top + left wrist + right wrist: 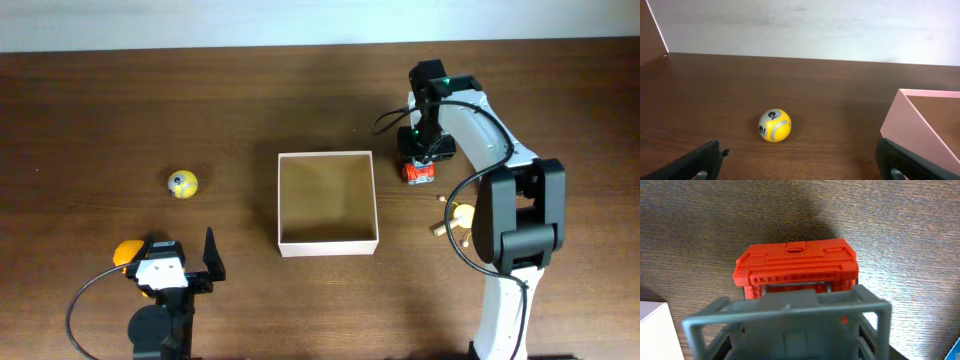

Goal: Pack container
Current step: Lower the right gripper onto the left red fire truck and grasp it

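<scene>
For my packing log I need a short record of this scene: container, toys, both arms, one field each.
container: centre of table, empty
left gripper: fingers wide open, holding nothing
right gripper: low over red toy; grip unclear
yellow ball: left of container, untouched
orange toy: beside left gripper
yellow toy: beside right arm
packed so far: nothing

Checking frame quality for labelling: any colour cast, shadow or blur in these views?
Overhead: even light, sharp, no glare on the container. Left wrist: container wall reads pinkish; yellow ball sharp; left gripper dark, soft at the bottom corners. Right wrist: soft shadow beyond the red toy.
</scene>
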You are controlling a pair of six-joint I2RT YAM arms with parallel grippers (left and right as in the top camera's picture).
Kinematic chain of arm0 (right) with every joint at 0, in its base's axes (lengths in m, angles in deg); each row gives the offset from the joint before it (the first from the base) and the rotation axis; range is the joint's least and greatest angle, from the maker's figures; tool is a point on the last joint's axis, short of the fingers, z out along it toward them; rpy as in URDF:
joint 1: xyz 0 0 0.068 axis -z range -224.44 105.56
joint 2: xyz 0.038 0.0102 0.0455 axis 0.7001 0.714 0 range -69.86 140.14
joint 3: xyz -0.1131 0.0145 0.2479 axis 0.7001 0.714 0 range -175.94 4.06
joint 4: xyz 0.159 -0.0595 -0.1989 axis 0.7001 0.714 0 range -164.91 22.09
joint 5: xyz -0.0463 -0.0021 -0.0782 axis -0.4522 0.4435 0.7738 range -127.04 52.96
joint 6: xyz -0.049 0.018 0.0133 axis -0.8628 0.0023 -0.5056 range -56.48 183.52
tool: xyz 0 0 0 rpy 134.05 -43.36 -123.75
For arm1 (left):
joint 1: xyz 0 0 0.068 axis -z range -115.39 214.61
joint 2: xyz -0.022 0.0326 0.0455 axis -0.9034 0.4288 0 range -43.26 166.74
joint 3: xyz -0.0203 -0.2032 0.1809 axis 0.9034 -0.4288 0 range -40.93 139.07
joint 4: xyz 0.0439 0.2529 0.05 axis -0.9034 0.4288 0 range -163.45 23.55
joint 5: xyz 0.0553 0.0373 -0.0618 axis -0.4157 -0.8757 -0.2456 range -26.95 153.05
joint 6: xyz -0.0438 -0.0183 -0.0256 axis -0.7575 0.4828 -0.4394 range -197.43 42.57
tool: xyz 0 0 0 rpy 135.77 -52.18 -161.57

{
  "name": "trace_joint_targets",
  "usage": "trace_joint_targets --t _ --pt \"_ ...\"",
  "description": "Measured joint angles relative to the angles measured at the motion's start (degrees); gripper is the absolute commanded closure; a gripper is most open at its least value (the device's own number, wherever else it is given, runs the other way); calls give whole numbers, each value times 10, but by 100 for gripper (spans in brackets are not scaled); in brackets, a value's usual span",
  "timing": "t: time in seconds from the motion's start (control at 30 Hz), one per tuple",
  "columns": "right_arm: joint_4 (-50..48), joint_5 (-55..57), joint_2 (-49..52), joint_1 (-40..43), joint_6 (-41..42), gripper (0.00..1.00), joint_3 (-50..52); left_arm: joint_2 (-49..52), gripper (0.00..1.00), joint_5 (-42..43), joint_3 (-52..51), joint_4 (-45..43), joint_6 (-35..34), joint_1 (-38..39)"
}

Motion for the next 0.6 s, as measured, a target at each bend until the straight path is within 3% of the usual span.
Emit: trace_joint_targets --t 0.6 --pt "31 -8 0 0 0 50 -83 0 1 0 0 0 0 0"
